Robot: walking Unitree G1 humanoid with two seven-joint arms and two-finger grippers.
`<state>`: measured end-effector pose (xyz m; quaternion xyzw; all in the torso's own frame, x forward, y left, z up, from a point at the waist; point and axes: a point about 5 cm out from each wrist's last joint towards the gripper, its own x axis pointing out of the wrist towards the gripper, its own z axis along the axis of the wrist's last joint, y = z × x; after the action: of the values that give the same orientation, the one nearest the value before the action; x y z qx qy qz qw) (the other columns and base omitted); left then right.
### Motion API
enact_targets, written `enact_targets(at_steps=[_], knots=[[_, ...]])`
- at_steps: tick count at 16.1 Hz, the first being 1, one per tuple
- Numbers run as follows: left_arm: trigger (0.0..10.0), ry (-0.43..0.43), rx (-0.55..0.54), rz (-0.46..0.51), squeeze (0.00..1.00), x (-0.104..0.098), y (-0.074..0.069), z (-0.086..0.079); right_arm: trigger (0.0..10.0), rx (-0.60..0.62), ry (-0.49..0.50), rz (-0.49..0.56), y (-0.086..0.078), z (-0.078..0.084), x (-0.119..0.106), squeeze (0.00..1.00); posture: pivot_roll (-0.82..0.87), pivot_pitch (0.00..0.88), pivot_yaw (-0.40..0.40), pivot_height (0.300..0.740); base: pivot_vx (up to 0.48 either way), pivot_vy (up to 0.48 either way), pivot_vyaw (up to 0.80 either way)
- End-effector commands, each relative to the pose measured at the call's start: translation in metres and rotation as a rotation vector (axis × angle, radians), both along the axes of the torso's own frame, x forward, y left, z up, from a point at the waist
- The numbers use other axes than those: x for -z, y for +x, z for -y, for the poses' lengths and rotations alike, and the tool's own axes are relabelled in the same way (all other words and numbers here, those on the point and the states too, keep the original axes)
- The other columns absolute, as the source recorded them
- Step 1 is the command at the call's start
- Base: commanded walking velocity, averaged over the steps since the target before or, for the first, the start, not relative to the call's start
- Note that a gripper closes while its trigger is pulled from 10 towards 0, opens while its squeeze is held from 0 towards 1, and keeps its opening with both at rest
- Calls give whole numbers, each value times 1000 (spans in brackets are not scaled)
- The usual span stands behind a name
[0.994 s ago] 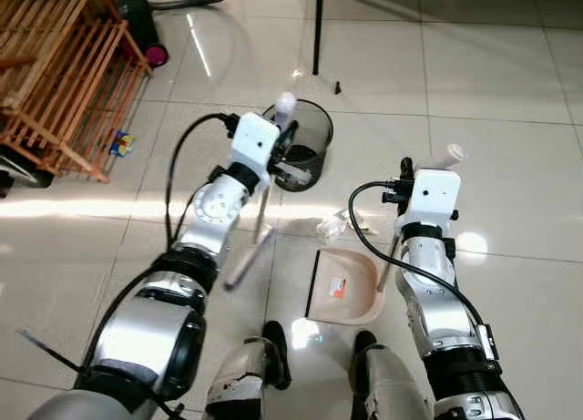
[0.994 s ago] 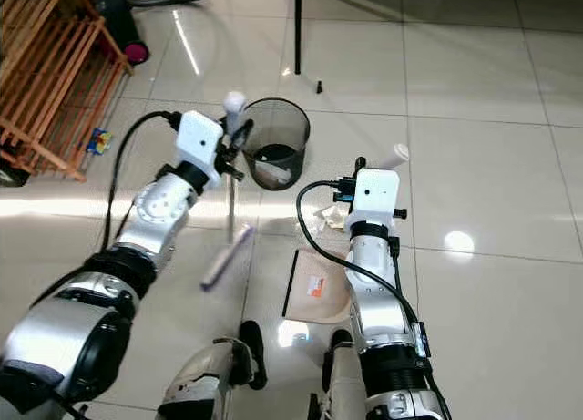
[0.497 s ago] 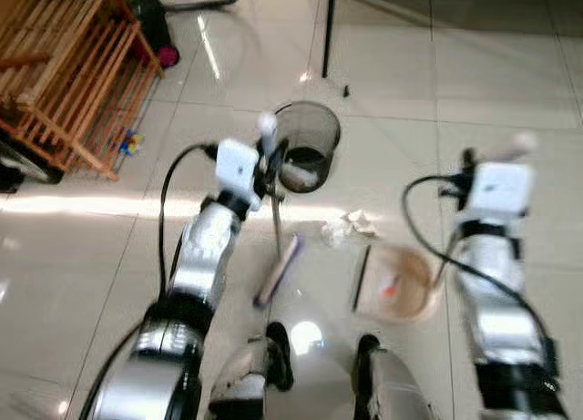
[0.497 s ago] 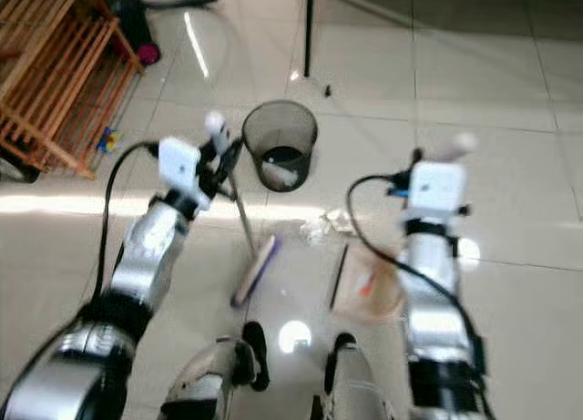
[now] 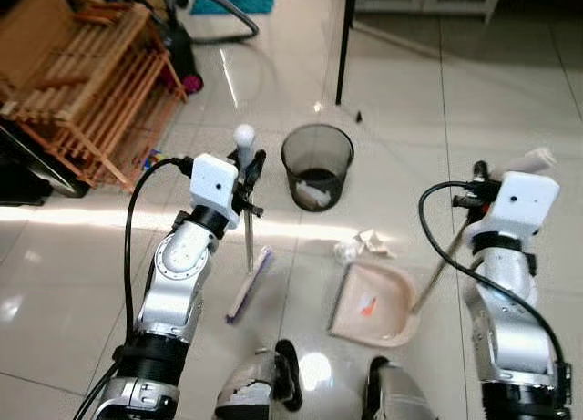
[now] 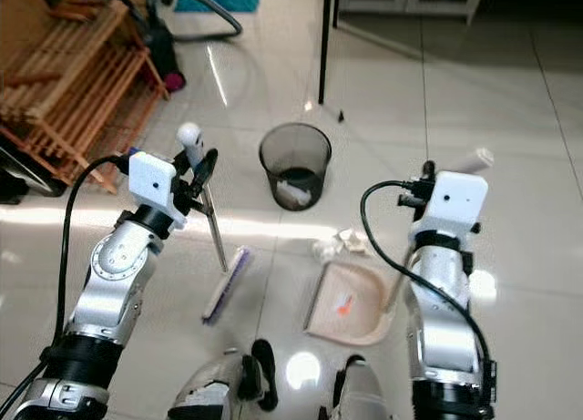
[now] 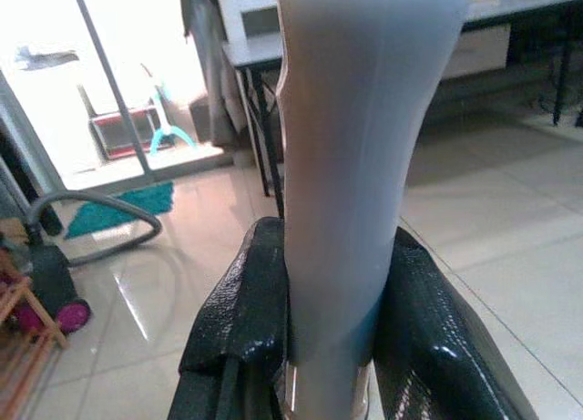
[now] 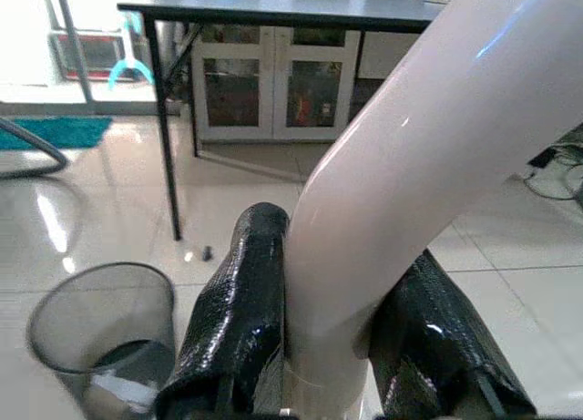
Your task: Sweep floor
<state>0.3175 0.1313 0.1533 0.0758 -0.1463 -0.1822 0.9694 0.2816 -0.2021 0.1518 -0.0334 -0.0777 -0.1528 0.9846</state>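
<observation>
Glossy tiled floor (image 5: 510, 101); slatted wooden rack (image 5: 91, 83); dark mesh bin (image 5: 316, 165); smooth plastic dustpan (image 5: 373, 302); crumpled paper (image 5: 363, 247).

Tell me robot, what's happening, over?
Left pincer shut on broom handle. Right pincer shut on dustpan handle. Crumpled paper beside dustpan, unswept. Bin ahead.

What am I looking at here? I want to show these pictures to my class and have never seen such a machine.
This is a humanoid robot sweeping a tiled floor. Two pictures look down from its head, showing its silver arms and feet. Two come from cameras on its wrists, looking along its black fingers. The left gripper is shut on a broom whose head rests on the floor. The right gripper is shut on the long handle of a dustpan. Crumpled paper lies between the dustpan and a black mesh bin. A wooden rack stands to the left.
</observation>
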Motion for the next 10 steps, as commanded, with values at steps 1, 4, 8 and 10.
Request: enact_targets(at_steps=[1,4,8,10], knots=[[10000,-11,-33,29,0,-9,1,-4,10000,-12,24,26,-1,-5,-5,0,13,126,112,740,409,0,-800],[10000,-11,-40,5,0,-10,0,-3,10000,-5,33,25,0,-5,-6,0,7,124,119,740,434,0,-800],[10000,-13,-40,-8,0,-11,2,-2,10000,9,20,24,0,0,-7,0,0,122,121,740,480,0,-155],[10000,-7,-30,-14,0,-11,2,-1,10000,15,20,23,0,2,-7,0,3,125,120,740,480,0,0]])
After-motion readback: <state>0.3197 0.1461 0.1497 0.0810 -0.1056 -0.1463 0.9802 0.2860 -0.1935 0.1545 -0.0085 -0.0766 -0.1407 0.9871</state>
